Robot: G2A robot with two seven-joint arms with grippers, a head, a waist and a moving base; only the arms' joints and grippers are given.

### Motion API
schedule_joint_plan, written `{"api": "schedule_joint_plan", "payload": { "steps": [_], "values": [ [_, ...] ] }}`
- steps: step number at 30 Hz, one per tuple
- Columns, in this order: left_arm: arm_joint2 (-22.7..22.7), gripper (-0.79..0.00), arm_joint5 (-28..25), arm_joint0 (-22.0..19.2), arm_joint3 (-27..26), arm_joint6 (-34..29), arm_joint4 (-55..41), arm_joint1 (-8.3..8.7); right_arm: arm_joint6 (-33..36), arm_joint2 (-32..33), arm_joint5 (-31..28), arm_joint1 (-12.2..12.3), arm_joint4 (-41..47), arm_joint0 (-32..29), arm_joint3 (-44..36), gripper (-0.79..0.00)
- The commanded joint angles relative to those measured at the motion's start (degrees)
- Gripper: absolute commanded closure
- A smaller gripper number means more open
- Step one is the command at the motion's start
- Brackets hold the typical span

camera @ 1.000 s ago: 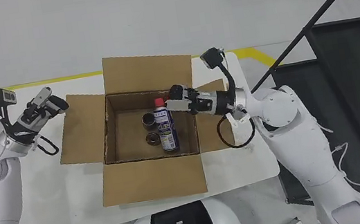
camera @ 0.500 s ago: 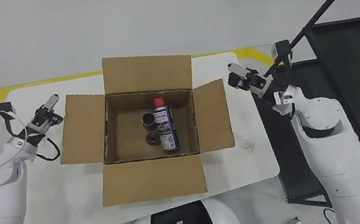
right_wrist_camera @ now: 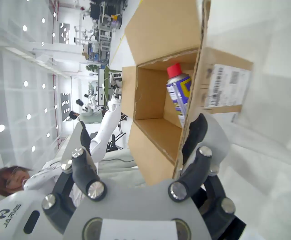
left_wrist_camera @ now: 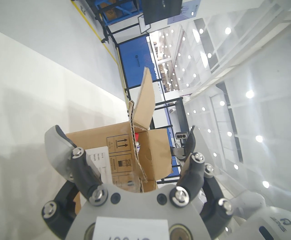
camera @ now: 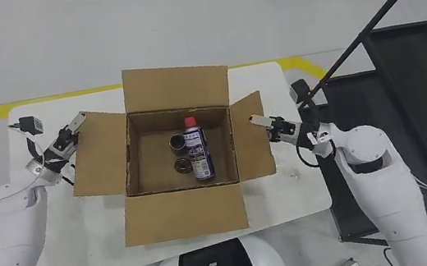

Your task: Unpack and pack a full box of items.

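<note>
Since a spray can (camera: 196,148) and two small dark tins (camera: 175,144) are seen inside the open box (camera: 182,214) at the centre of the top view, the step in hand is judged to be the folding-in of the side flaps. The left pincer (camera: 74,130) is found at the left of the box, just beside the outer edge of the left flap (camera: 100,154), spread wide with nothing held. The right pincer (right_wrist_camera: 139,127) is likewise spread wide and empty, though the free edge of the right flap (camera: 253,139) is set between its fingers, close against one pad (right_wrist_camera: 200,127). For a clean fold, each flap should be taken near the middle of its free edge, pinched only lightly, and swung about its crease rather than pulled, so that the box is not dragged over the worktop (camera: 62,230). The can's red cap appears close to the rim and should be cleared.
</note>
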Motion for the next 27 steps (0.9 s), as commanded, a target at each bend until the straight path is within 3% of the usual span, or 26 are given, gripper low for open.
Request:
{"api": "schedule_joint_plan", "payload": {
  "steps": [1,6,13,27],
  "values": [
    [-0.62,-0.785,-0.82,1.01,-2.53,-2.84,-2.39,0.20,1.13,-1.30,-0.31,-0.06,1.69,0.70,-1.22,-0.785],
    [-1.02,-0.785,-4.22,3.29,-9.54,-1.62,0.38,0.45,2.56,-5.36,0.23,-0.15,1.56,2.66,-3.03,-0.785],
    [1.51,-0.785,-2.20,3.36,-16.88,-0.58,4.78,0.10,1.44,-12.76,1.38,-0.62,-2.57,7.17,0.62,-0.785],
    [9.86,-0.785,1.76,-2.56,-13.16,-1.60,11.00,-1.79,-2.84,-21.18,3.98,-1.01,-16.05,12.84,5.67,-0.785]
  ]
}}
